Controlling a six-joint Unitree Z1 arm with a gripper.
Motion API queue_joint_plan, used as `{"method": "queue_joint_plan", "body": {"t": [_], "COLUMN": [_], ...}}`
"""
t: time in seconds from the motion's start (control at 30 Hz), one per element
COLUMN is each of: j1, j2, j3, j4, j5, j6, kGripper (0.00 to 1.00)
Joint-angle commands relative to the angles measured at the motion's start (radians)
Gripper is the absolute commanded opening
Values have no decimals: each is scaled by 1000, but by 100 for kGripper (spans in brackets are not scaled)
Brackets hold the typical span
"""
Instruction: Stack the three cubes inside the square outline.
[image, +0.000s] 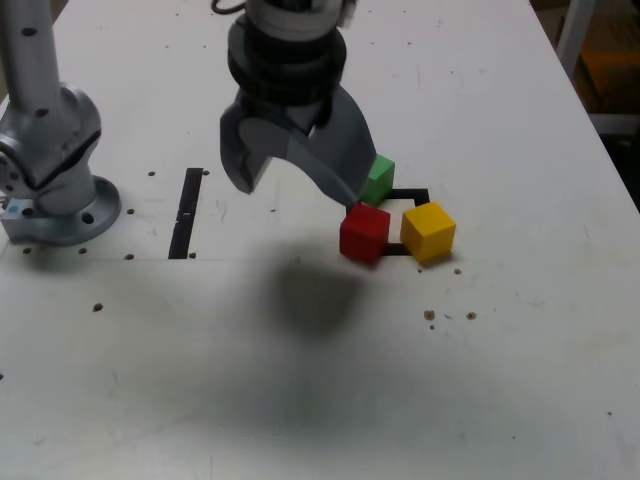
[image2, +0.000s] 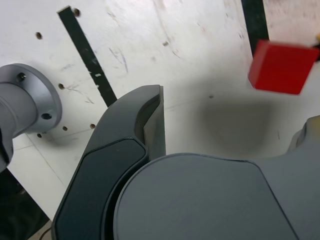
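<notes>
The gripper hangs wide open and empty at upper centre of the exterior view. No stack exists: the red cube, yellow cube and green cube crowd the square outline. Likely next: centre one cube inside.

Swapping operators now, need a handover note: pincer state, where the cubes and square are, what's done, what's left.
Pincer: open, empty, above the table just to the exterior view's left of the cubes.
Red cube: on the square outline's near-left corner.
Yellow cube: on its near-right corner.
Green cube: at its far-left corner, partly hidden by a pincer finger.
Done: nothing stacked; all cubes lie at table level.
Left: centre one cube in the square, stack the other two on it.
</notes>
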Motion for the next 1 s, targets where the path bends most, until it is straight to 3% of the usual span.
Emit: {"method": "queue_joint_plan", "body": {"t": [0.0,0.5,0.97], "j1": [-16,-58,-26], "j2": [21,228,295], "j3": [-21,-137,-144], "j4": [6,38,32], "j5": [-8,-28,-3], "j6": [9,57,94], "kGripper": [96,95,91]}}
